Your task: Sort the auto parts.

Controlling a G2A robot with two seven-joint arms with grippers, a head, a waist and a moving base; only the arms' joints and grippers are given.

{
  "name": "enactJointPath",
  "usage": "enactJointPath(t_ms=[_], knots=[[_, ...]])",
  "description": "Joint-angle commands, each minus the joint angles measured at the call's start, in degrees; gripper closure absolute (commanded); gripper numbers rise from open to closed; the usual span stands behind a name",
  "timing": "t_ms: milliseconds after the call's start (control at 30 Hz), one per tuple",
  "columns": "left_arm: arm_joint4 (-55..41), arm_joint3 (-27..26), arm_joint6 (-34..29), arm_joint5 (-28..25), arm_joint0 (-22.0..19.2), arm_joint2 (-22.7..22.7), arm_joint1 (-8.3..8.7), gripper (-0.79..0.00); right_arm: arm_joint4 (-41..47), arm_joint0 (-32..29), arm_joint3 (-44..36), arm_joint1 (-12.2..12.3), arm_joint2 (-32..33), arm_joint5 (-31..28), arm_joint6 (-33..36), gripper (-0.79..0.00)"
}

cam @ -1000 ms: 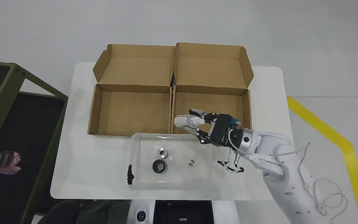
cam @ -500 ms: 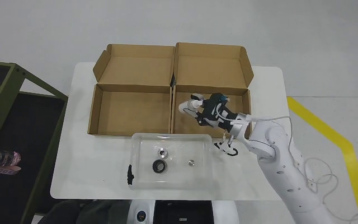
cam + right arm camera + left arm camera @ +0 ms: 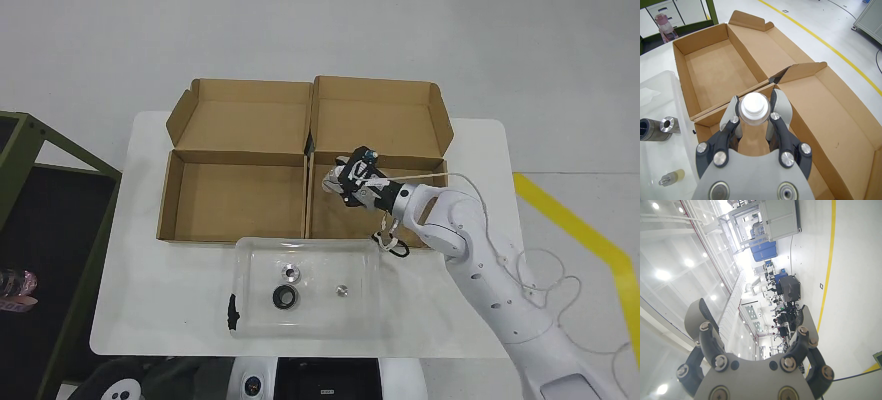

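The right tool [image 3: 755, 98] clamps a clear round part [image 3: 754, 109] with a white stepped cap, above an open cardboard box [image 3: 838, 117], close to the wall next to a second open box [image 3: 715, 70]. Beside them, a clear tray [image 3: 660, 81] holds a dark bushing [image 3: 647, 129], a silver bored piece [image 3: 668, 124] and a small pin [image 3: 671, 177].

Top view down on the table [image 3: 135, 285]; right wrist view close over its cardboard boxes [image 3: 715, 62]; left wrist view roomward.

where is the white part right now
The white part is gripped in the right claw, over the right cardboard box in the top view, near its shared wall with the left box.
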Motion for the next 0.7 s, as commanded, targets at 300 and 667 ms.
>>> enactJointPath(t_ms=[300,667], knots=[[0.0,0.0,0.0,0.0,0.0,0.0,0.0,-0.785,-1.79,3.82,6.54,-1.39,-3.95,1.88,0.92,0.0],[0.0,0.0,0.0,0.0,0.0,0.0,0.0,-0.785,-0.6,5.14,9.75,-2.44,-5.58,3.24,1.13,-0.785]])
